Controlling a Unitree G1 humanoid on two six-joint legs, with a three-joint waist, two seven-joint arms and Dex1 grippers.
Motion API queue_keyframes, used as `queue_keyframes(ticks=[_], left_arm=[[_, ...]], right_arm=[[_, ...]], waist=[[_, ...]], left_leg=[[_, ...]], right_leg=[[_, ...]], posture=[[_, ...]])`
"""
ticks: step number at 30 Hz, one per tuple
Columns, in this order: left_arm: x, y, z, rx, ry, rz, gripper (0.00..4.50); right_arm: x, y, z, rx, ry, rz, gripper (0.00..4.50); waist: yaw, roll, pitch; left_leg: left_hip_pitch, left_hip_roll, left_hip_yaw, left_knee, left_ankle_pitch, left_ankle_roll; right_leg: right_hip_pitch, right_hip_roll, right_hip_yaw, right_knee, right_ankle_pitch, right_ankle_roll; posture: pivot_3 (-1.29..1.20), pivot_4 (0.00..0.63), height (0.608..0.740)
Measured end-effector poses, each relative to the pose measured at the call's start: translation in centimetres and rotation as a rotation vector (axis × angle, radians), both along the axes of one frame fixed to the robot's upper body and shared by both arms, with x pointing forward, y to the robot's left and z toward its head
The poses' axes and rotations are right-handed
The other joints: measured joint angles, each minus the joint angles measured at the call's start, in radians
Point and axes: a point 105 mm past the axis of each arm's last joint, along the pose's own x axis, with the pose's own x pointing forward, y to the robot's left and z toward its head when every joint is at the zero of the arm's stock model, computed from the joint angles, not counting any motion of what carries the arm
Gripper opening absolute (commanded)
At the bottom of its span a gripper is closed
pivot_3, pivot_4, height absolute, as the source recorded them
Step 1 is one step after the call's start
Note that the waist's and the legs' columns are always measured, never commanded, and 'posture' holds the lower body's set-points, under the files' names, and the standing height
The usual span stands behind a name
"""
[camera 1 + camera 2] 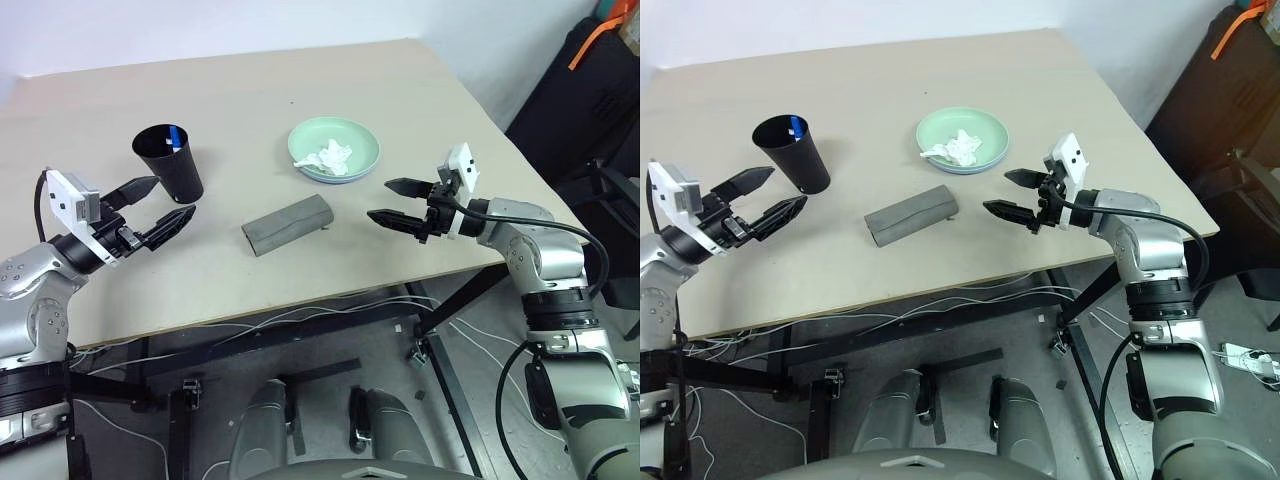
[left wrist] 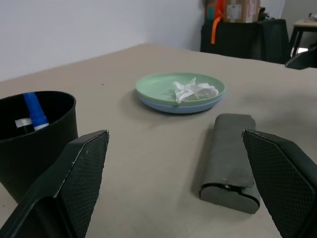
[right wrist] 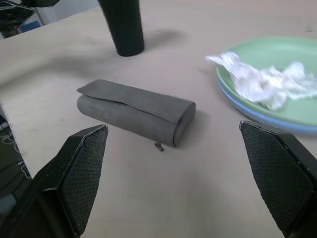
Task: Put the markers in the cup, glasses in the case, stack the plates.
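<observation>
You're near done — both sets of jaws spread, holding nothing. Left gripper [image 1: 160, 203] has the cup [image 1: 168, 162] just ahead, markers [image 2: 33, 110] inside. The case [image 1: 288, 224] lies shut on the bench [image 1: 400, 110], between the grippers, just off the right gripper [image 1: 397, 202]; glasses presumably inside. Plates [image 1: 334, 148] are stacked beyond, tissue [image 1: 328, 157] on top. Next: prob. pull both arms back.
</observation>
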Motion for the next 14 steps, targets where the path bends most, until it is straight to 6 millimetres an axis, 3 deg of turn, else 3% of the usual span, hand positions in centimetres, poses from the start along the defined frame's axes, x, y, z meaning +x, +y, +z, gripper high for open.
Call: queue_keyframes(ticks=[4,14], left_arm=[[-0.4,0.0,-1.3,-0.006,0.028,0.003,4.49],[-1.0,-0.9,-1.7,0.005,0.017,-0.005,4.49]], right_arm=[[-0.1,-0.5,0.3,0.028,0.011,-0.002,4.50],[1.0,-0.7,0.5,0.025,-0.068,-0.043,4.50]], waist=[[-0.001,0.000,0.000],[0.000,0.000,0.000]], left_leg=[[0.000,0.000,0.006,-0.001,0.000,0.000],[0.001,0.001,0.008,-0.001,0.000,0.000]], right_leg=[[-0.001,0.000,0.003,0.000,0.000,0.000],[-0.001,0.000,0.004,0.000,0.001,0.001]], posture=[[0.00,0.150,0.727],[0.00,0.150,0.727]])
